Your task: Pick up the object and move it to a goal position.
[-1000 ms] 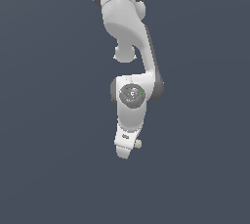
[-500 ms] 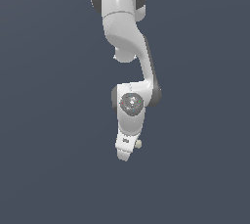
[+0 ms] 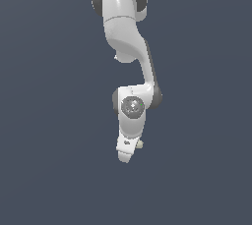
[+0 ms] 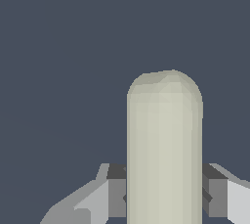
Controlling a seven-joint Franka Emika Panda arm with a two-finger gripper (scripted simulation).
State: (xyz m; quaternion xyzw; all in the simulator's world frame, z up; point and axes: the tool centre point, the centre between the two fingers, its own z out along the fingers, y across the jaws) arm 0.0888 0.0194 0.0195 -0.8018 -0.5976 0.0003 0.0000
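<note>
From where I stand, the gripper is open around the pale cream object, which sits squarely between the two fingers with its long axis running straight out past them, rounded end leading, no goal marker visible.

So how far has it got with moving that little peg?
The pickup isn't done yet: in the wrist view the cream peg sits between the gripper's open fingers, and the exterior view shows it still where it was, at the arm's tip. The carrying hasn't begun. Gripping, lifting and reaching the goal are all left; no goal marker is visible, so I can't tell how close it is.
</note>
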